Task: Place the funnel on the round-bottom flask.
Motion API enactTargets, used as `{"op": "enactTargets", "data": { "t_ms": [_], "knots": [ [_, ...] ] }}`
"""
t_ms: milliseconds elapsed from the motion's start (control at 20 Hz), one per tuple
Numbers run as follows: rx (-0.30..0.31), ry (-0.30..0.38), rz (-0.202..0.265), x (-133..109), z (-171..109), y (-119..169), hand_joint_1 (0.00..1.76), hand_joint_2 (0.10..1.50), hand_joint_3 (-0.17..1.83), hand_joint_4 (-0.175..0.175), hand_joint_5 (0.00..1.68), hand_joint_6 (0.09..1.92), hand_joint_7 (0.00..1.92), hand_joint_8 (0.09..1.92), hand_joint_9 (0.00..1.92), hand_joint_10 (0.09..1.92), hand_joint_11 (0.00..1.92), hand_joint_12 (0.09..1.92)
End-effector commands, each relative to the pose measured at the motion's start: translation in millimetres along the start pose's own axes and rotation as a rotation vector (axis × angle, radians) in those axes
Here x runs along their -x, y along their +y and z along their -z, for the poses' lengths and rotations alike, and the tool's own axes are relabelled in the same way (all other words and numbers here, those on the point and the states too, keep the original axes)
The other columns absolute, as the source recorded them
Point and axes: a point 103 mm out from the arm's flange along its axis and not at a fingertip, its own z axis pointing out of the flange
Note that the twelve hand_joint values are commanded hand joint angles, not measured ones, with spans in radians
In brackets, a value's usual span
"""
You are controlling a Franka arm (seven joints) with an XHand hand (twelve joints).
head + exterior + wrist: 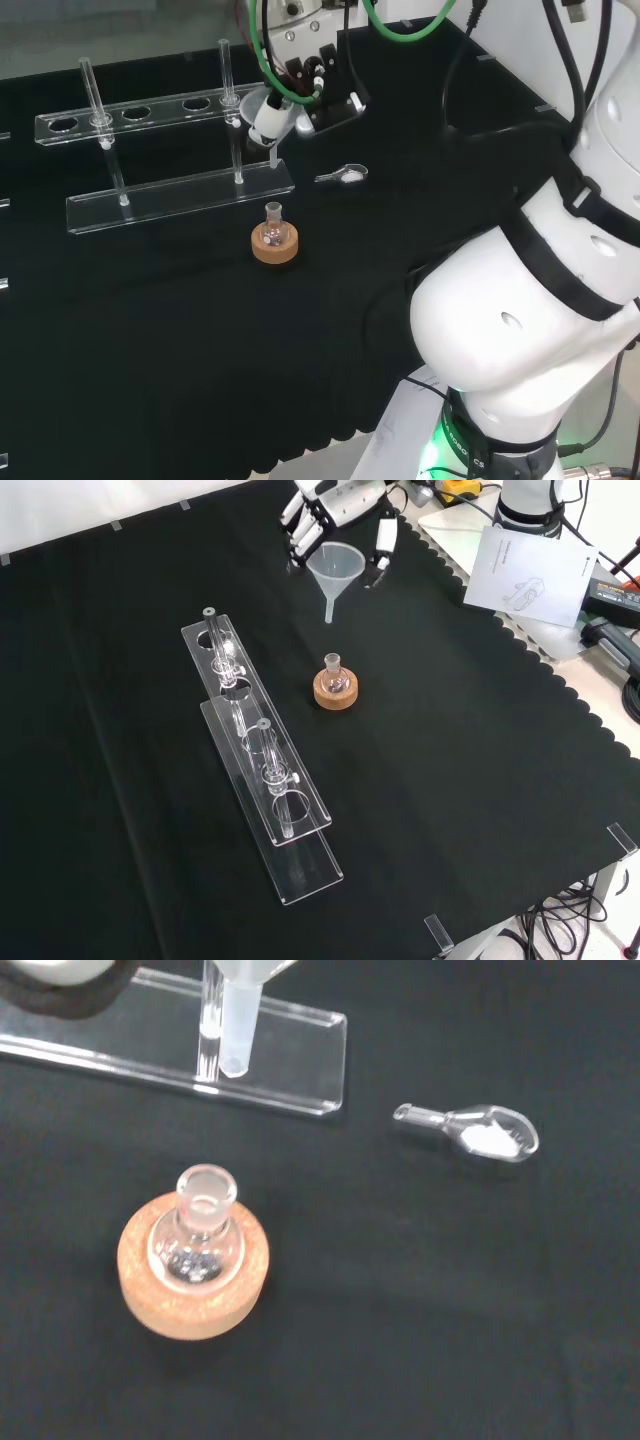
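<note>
So the hand (335,510) is carrying the funnel (334,572) in mid-air right now, fingers curled around its rim and stem pointing down. In the front view it's hanging at about 12 o'clock from the round-bottom flask (333,675), which is sitting upright on its cork ring (334,691), well apart from the stem tip. Looks like the carry step is underway, with seating not yet done. Next move, I'd guess: bringing the stem over the flask's open neck (207,1188), keeping it vertical, then lowering straight in. The neck's narrow, so alignment matters.
</note>
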Motion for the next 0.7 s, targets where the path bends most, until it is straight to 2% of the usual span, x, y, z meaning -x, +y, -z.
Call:
{"op": "enactTargets", "data": {
  "t_ms": [50,550,700],
  "knots": [
    [-0.024,-0.004,0.017,-9.8,-17.5,5.7,0.80,0.75,0.56,-0.066,0.56,0.60,0.62,0.77,0.98,0.56,0.51,1.33],
    [-0.052,0.000,0.013,-16.3,-38.4,12.8,0.80,0.75,0.57,-0.069,0.55,0.60,0.63,0.77,0.99,0.57,0.51,1.33],
    [-0.053,0.007,0.015,-8.7,-41.1,14.8,0.80,0.75,0.57,-0.070,0.55,0.60,0.63,0.77,0.99,0.57,0.51,1.33]
  ]
}}
